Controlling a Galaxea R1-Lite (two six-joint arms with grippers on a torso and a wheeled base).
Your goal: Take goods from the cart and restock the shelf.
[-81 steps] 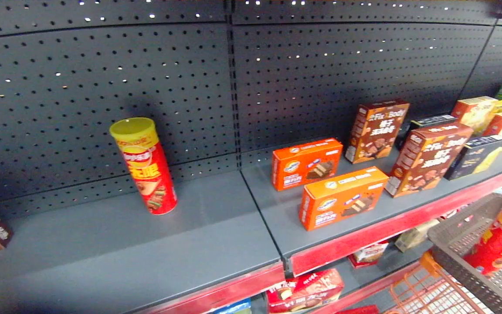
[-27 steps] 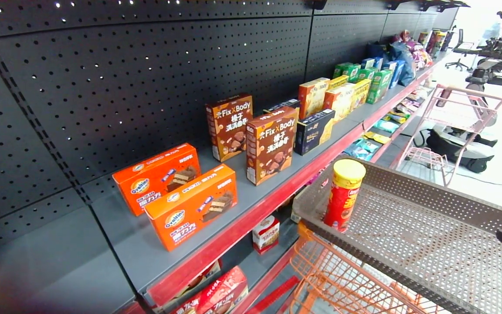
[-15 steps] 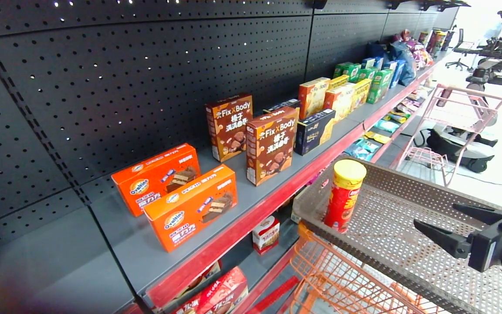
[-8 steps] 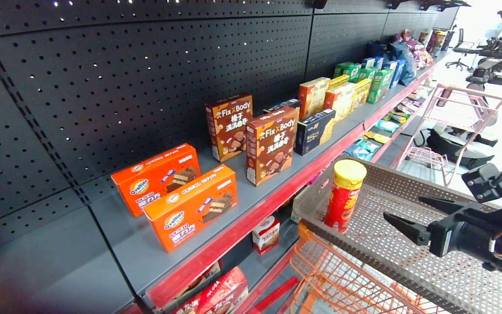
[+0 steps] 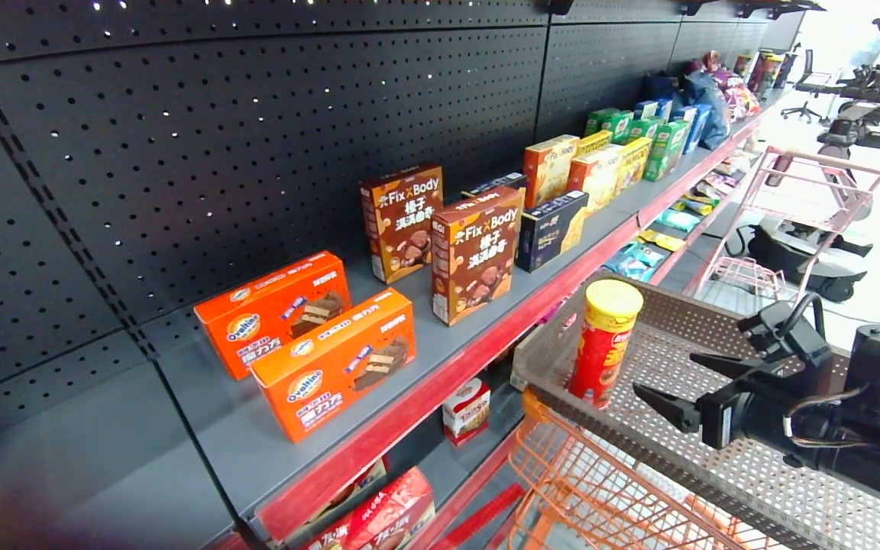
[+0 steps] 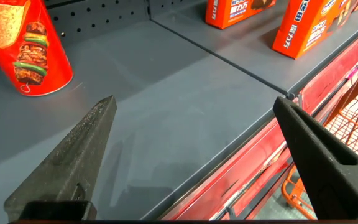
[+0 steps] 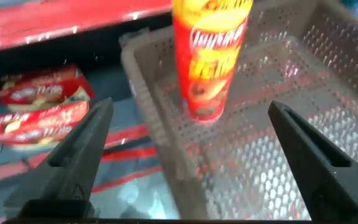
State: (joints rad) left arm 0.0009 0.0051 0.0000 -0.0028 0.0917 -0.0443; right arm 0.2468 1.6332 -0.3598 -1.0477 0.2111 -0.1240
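1 chip can in cart tray; right gripper, fingers spread, advanced closer.

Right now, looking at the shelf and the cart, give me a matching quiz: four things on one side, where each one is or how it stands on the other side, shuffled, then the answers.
Things
1. yellow-lidded can
2. orange boxes
3. right gripper
4. pink cart

Places or states
A. open, level with the can, not touching it
B. on the floor farther down the aisle
C. one in front of the other on the grey shelf
D. upright in the brown perforated tray

Pairs: 1-D, 2-C, 3-A, 4-B.
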